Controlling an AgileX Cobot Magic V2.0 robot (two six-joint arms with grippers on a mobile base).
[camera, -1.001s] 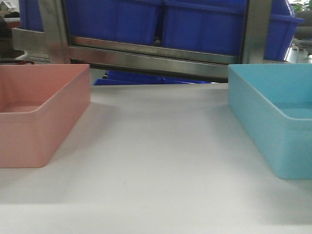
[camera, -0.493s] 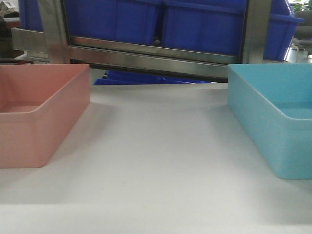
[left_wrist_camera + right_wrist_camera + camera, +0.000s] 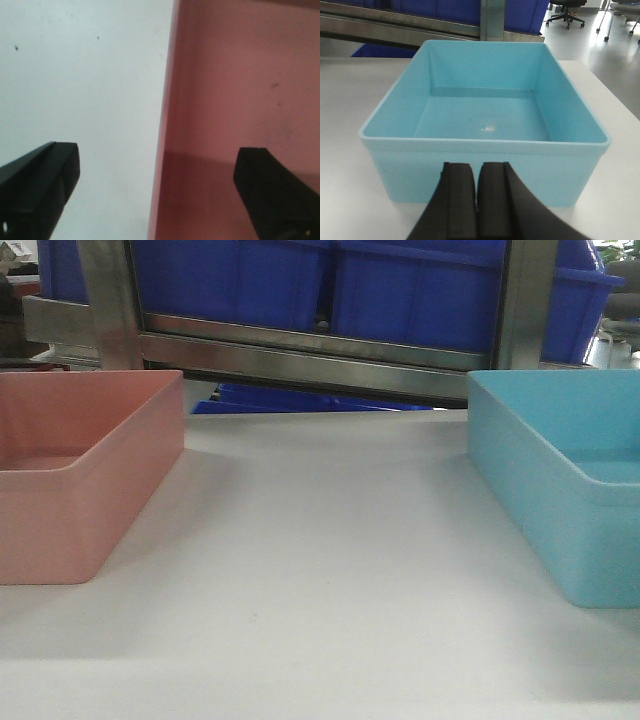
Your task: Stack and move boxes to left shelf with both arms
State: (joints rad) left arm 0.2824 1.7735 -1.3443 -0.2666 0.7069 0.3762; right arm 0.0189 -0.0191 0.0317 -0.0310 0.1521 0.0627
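The left gripper (image 3: 157,159) is held wide open: its two black fingers (image 3: 42,187) are spread to either side of one wall of the pink box (image 3: 85,480), one over the white tabletop (image 3: 320,570) and one over the box's inside. Nothing is clasped between them. The right gripper (image 3: 476,172) is closed, its two fingers pressed together on nothing, and is set just in front of the near wall of the blue box (image 3: 485,110); whether that wall is touched cannot be told.

Two boxes are counted, both upright, open-topped and with nothing in them. In the front view the pink one stands at the left edge and the blue one at the right edge. They are well apart, and a broad bare strip of tabletop runs between them from near to far.

Beyond the far edge of the tabletop, one steel-framed rack (image 3: 300,358) is seen, with a brushed-metal bar across it and two uprights. Between the uprights two dark blue bins (image 3: 230,280) sit side by side, with parts of more at either side and below.
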